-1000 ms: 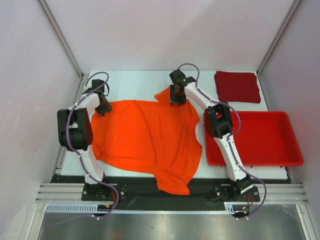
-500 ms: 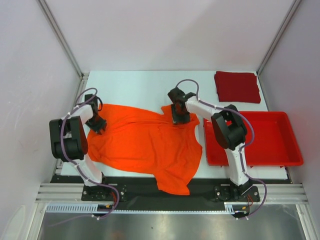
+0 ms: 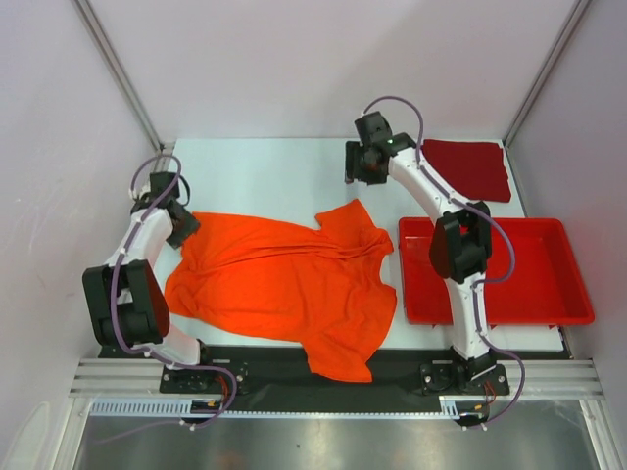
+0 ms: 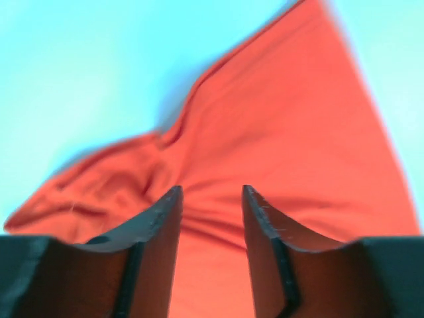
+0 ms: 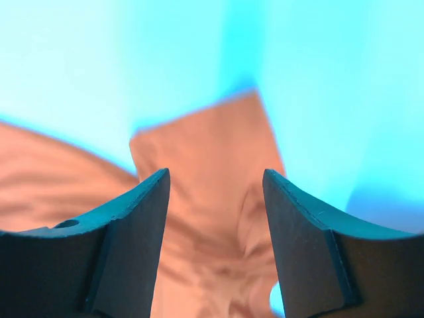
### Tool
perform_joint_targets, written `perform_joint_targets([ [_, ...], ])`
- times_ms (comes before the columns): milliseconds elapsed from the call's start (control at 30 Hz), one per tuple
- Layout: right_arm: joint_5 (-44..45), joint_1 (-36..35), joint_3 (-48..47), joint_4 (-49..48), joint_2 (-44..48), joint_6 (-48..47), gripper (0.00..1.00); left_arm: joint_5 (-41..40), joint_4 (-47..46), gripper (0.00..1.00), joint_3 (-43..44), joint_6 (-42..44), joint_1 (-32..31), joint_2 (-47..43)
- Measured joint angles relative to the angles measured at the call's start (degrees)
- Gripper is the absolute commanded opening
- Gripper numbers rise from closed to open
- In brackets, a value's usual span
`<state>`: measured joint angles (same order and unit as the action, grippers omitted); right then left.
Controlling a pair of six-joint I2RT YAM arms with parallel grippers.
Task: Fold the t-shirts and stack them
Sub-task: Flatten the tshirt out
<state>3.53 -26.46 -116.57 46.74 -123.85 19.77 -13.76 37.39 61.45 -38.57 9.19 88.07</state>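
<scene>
The orange t-shirt (image 3: 284, 284) lies spread and creased across the middle of the table, one sleeve hanging over the near edge. The dark red t-shirt (image 3: 468, 168) sits as a folded square at the far right. My left gripper (image 3: 182, 225) hovers at the orange shirt's far left corner. In the left wrist view its jaws (image 4: 211, 192) are open, with only the shirt (image 4: 291, 132) below them. My right gripper (image 3: 357, 168) is raised over bare table beyond the shirt's far edge. It stands open (image 5: 215, 175) with nothing held, and the cloth (image 5: 205, 159) lies below it.
A rigid red plastic tray (image 3: 578, 294) stands at the right, beside the right arm's elbow. Grey walls and metal posts close in the table on the left, back and right. White table (image 3: 265, 171) shows behind the orange shirt.
Both grippers drew the shirt's far edge toward the near side, then opened and let it go. The right gripper has risen and moved back; the left has risen and shifted slightly left.
</scene>
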Motion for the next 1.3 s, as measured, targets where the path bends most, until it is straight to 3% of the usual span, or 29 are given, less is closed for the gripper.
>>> perform_joint_targets([
  [233,-3.1,3.1,-13.9,1.7,-13.0,-3.2,0.55,1.3,-5.0,0.52,8.8,5.2,1.6,3.1],
  [400,-5.3,3.4,-15.1,3.1,-18.9,-4.0,0.47,3.1,-6.1,0.52,12.0,6.3,4.8,7.0],
  [1033,-9.9,4.0,-9.2,-0.6,-17.9,-5.5,0.49,6.5,-6.2,0.51,13.0,7.1,5.9,10.4],
  [1300,-9.0,0.5,-9.9,-0.5,-17.9,-5.2,0.56,6.7,-6.2,0.51,13.0,7.2,5.9,10.4],
])
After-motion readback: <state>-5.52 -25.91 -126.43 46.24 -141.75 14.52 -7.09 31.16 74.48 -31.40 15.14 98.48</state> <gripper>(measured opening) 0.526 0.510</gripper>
